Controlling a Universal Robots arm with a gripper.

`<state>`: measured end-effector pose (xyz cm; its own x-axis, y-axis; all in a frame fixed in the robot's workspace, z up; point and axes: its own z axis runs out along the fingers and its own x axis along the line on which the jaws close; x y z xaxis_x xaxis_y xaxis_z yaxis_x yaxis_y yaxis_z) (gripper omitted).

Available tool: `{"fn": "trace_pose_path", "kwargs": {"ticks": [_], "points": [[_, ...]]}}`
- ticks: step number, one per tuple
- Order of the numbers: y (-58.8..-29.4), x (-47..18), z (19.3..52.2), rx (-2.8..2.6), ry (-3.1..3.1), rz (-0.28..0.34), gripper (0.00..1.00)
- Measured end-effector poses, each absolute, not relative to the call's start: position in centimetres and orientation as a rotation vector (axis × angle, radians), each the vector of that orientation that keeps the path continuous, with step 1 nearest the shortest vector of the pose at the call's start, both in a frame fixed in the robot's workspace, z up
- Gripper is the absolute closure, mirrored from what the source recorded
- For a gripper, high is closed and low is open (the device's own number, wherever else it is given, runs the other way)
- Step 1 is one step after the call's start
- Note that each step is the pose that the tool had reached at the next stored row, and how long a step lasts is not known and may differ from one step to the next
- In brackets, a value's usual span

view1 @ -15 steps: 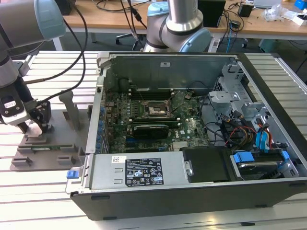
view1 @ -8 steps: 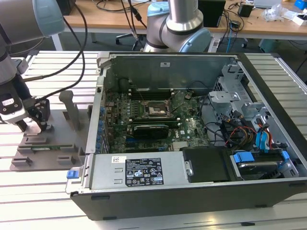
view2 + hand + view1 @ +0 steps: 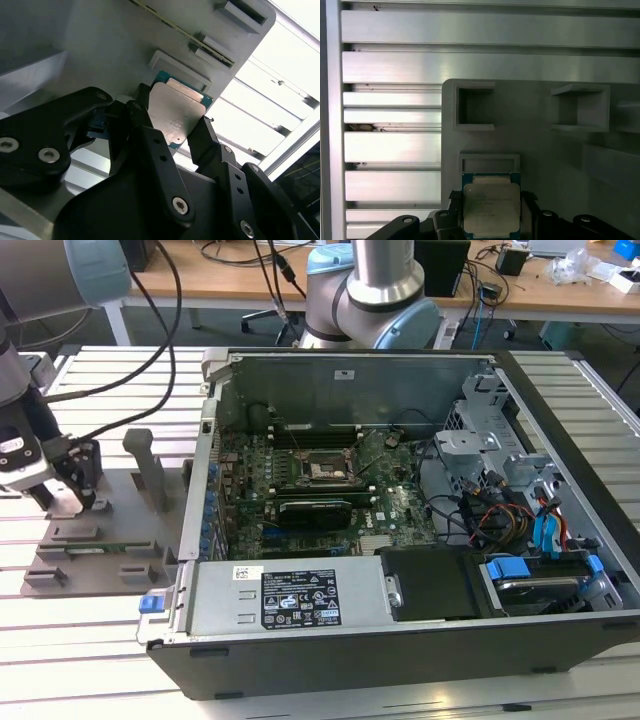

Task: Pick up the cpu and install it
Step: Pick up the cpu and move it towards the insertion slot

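Note:
The cpu (image 3: 491, 207) is a small flat square chip with a silver-grey metal top and a teal rim. It sits between the two black fingers of my gripper (image 3: 491, 200), which press against its two opposite edges. In the second wrist view the cpu (image 3: 176, 111) lies just over the grey plastic tray (image 3: 115, 40), with the gripper (image 3: 172, 122) shut on it. In the exterior view the gripper (image 3: 85, 490) is low over the tray (image 3: 110, 545) at the exterior view's left, outside the open computer case (image 3: 400, 640). The black socket frame (image 3: 325, 472) lies on the green motherboard inside the case.
The tray carries upright posts (image 3: 150, 465) and small raised pockets (image 3: 475, 107). It rests on a slatted aluminium table (image 3: 90, 660). Black cables (image 3: 150, 330) hang from the arm. Case walls (image 3: 205, 470), drive bays and wiring (image 3: 500, 510) surround the motherboard.

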<state>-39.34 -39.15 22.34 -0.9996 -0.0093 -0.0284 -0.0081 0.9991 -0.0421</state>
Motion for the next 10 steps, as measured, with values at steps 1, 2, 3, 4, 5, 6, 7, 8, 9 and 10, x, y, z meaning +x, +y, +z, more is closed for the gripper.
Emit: {"fn": "trace_pose_path", "kwargs": {"ticks": [1,2,3,4,5,6,7,8,9,10], "points": [[-39.2,-39.3,22.5,-0.014,3.112,-0.065,0.45],[-39.2,-39.3,22.6,-0.014,3.112,-0.065,0.45],[-39.2,-39.3,22.7,-0.014,3.112,-0.065,0.45],[-39.2,-39.3,22.9,-0.014,3.112,-0.065,0.45],[-39.2,-39.3,23.0,-0.014,3.112,-0.065,0.45],[-39.2,-39.3,23.1,-0.014,3.112,-0.065,0.45],[-39.2,-39.3,23.2,-0.014,3.112,-0.065,0.45],[-39.2,-39.3,23.3,-0.014,3.112,-0.065,0.45],[-39.2,-39.3,23.6,-0.014,3.112,-0.065,0.45],[-39.2,-39.3,23.8,-0.014,3.112,-0.065,0.45]]}}
